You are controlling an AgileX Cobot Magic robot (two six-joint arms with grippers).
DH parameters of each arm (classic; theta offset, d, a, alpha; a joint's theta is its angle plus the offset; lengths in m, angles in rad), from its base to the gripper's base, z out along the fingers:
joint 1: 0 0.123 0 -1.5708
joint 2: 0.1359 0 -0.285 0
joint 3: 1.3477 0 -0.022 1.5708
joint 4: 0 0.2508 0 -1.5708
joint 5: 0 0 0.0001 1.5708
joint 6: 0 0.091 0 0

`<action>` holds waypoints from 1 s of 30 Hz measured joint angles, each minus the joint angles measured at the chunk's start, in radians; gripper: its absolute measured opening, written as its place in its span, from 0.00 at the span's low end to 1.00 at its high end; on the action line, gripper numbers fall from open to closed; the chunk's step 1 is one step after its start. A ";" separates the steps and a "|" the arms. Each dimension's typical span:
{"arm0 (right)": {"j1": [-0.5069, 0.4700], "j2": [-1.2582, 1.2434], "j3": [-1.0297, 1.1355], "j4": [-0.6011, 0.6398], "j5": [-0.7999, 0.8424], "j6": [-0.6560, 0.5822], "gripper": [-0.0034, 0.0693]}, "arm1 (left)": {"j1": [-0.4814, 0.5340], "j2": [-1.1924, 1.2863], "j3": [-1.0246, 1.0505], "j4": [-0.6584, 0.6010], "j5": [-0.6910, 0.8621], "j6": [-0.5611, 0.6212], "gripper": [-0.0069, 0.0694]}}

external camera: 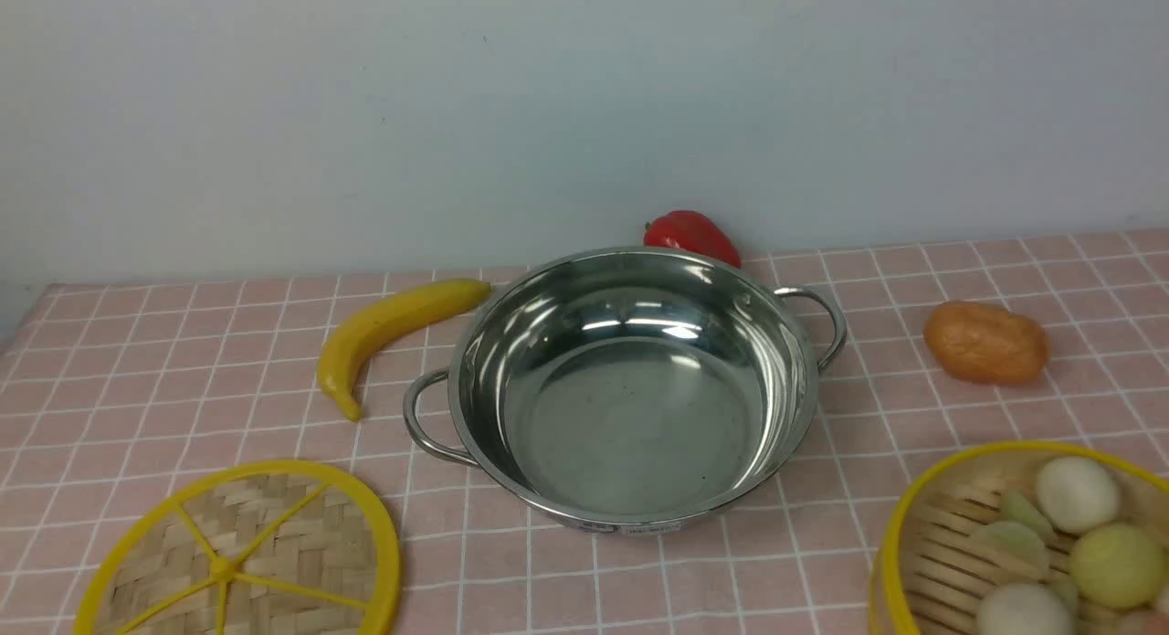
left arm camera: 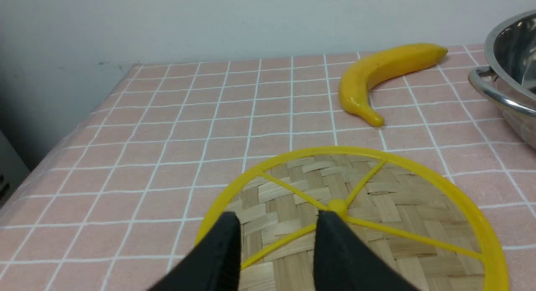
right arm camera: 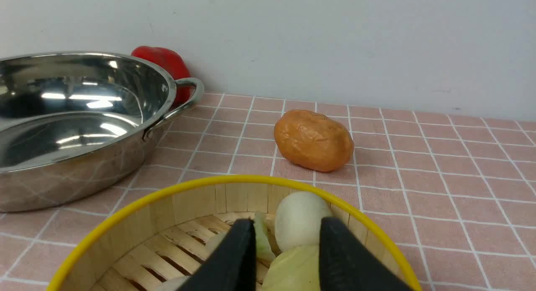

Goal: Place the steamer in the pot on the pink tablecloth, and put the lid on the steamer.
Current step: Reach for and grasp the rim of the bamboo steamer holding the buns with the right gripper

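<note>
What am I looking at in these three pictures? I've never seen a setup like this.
It is a two-armed robot. One camera looks forward from between its arms; the others ride on its wrists. The left gripper and right gripper show as dark, blurred fingers, both open and holding nothing.

On the pink cloth stand the pot, a steamer with round food inside, and its flat lid. A banana, a red pepper and a brown, potato-like thing lie farther back.

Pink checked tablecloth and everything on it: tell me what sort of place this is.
Probably a robot test table dressed as a kitchen: shiny steel pot, round bamboo steamer of food pieces, black two-fingered claw.
</note>
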 joint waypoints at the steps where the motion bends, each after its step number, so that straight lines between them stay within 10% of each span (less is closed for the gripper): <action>1: 0.000 0.000 0.000 0.000 0.000 0.000 0.38 | 0.000 0.000 0.000 0.000 0.000 0.000 0.41; 30: 0.000 0.000 0.000 -0.045 -0.027 -0.023 0.38 | 0.000 0.000 0.000 0.000 0.000 0.000 0.41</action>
